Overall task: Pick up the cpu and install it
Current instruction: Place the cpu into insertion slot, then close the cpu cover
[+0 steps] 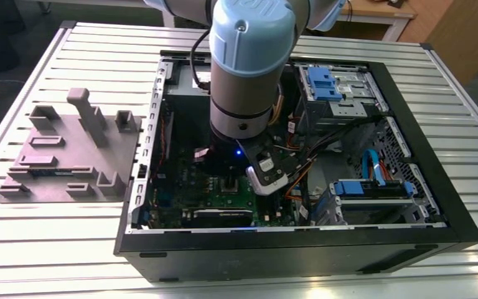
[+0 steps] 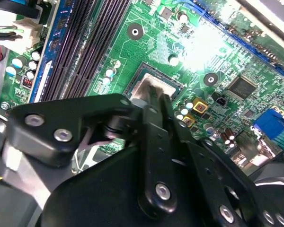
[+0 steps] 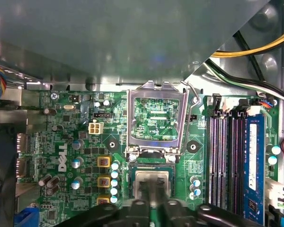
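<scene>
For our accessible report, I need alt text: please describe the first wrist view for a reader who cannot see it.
The end effector hangs over the cpu, a silver chip lying in its socket on a green motherboard; the socket's metal frame stands open.

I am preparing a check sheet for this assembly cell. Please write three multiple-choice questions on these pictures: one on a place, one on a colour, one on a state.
1. Where is the cpu?
A. On a grey tray beside the case
B. On the slatted table
C. On the motherboard, at the gripper

2. What colour is the motherboard?
A. Green
B. Red
C. White

3. How does the socket's metal frame stand?
A. Closed over the cpu
B. Swung open, clear of the cpu
C. Taken off, lying on the table

Answers:
1 C: the first wrist view shows its silver top on the board at the gripper.
2 A: the board is green in both wrist views.
3 B: the frame stands raised beside the cpu, which lies uncovered.
</scene>
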{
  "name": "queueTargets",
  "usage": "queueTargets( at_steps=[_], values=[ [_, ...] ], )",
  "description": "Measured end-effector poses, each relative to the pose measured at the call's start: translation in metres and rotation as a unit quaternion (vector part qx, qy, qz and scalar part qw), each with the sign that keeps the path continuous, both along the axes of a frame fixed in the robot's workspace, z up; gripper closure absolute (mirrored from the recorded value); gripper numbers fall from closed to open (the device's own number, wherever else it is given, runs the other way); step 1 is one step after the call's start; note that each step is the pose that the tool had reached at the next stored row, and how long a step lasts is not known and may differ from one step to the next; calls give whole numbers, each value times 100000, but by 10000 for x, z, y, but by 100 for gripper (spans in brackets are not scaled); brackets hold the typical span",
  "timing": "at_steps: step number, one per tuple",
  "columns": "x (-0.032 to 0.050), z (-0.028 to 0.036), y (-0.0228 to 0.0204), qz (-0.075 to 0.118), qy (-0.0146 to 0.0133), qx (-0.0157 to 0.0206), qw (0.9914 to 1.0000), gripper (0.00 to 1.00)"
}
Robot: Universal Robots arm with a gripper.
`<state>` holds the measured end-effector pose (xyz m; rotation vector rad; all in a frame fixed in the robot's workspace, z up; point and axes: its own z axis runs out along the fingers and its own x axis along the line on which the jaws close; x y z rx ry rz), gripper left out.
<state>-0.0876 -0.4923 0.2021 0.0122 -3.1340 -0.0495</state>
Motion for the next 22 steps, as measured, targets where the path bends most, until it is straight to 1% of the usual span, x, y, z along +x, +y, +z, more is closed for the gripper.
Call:
queueTargets(
  at_steps=[1, 3, 18, 22],
  values=[
    [0, 0, 0, 2, 4, -2, 100000, 80],
    [0, 1, 0, 2, 10, -11, 100000, 90],
    [0, 2, 0, 0, 40, -9, 100000, 90],
    [0, 34, -1, 1, 42, -17, 100000, 90]
  ],
)
